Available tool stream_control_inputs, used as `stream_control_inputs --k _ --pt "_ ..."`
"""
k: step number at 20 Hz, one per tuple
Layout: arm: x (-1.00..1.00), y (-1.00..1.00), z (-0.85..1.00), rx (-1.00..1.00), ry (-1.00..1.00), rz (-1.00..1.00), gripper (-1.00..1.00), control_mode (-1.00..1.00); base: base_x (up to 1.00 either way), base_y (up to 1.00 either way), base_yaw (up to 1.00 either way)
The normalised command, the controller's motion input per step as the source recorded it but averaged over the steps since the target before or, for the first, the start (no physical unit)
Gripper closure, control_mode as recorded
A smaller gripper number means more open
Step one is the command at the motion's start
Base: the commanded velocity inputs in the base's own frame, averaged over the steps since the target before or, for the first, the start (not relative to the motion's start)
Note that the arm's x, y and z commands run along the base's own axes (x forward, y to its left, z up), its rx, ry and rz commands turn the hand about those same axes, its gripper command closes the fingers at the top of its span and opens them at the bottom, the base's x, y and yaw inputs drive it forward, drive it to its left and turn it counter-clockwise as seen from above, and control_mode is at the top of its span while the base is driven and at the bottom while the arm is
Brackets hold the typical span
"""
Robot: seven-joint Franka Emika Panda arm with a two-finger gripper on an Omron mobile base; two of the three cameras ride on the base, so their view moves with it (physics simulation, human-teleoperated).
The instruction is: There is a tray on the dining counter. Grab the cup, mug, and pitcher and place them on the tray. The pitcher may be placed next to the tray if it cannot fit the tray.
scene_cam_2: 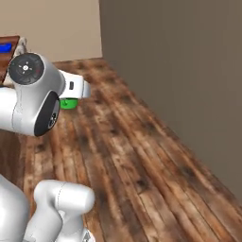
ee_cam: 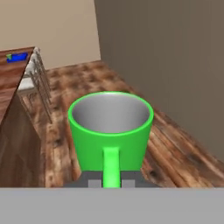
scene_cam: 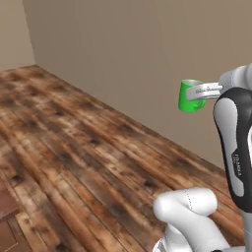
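Hand view | hand (ee_cam: 111, 181) clamped on mug (ee_cam: 110, 131) handle | mug upright

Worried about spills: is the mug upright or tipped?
Upright: the mug has its rim level, opening up, in the pincer.

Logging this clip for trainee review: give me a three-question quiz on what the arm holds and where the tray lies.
1. True or false: the fingers are shut on the bright green handled mug.
2. The mug is: A) on the floor B) held in the air C) on the tray.
3. In the hand view, where is the flat bright blue tray?

Key: 1 true. 2 B. 3 Upper left, far off on the reddish-brown dining counter.
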Motion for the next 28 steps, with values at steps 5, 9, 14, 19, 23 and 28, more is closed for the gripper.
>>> stream_control_inputs --k 5,9,14,19,23,28 --pt "0.00 0.00 0.00 0.00 0.00 0.00 1.00 1.00 1.00 -0.41 0.45" --pt "0.00 0.00 0.00 0.00 0.00 0.00 1.00 1.00 1.00 -0.59 0.47" --pt "0.00 0.00 0.00 0.00 0.00 0.00 1.00 1.00 0.99 -0.62 0.45" --pt "0.00 0.00 0.00 0.00 0.00 0.00 1.00 1.00 1.00 -0.52 0.43" --pt "0.00 0.00 0.00 0.00 0.00 0.00 1.00 1.00 1.00 -0.46 0.41" --pt "0.00 0.00 0.00 0.00 0.00 0.00 1.00 1.00 0.99 -0.32 0.29"
